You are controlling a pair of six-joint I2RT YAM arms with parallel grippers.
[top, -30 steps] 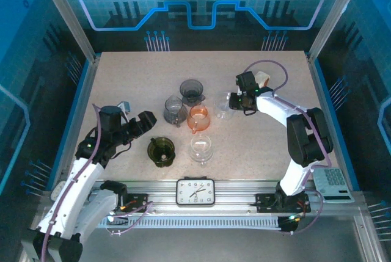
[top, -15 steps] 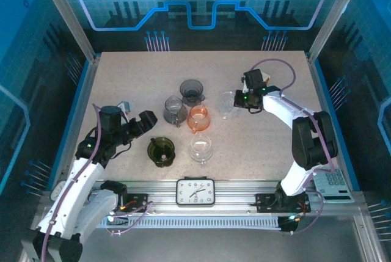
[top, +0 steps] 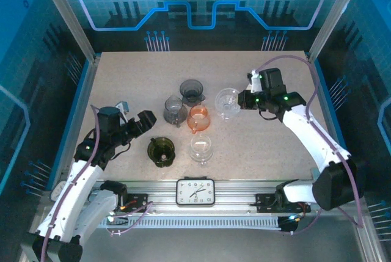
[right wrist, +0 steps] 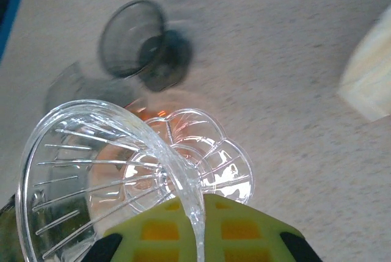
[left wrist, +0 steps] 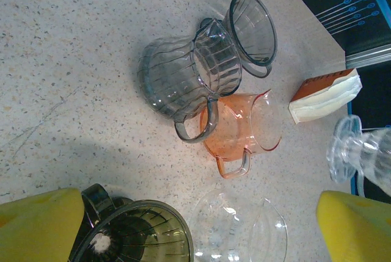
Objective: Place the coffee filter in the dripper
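My right jaws clamp rim of clear dripper (right wrist: 79,164), dripper tilted; my left jaws spread wide near dark green dripper (top: 160,151) on tabletop (top: 122,79).

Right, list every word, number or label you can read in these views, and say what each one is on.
No text is legible in any view.
Clock on the front rail: dial marks too small to read.
Keypad by the right arm's base: key markings too small to read.
Filter pack: tiny print on its orange edge, too small to read.
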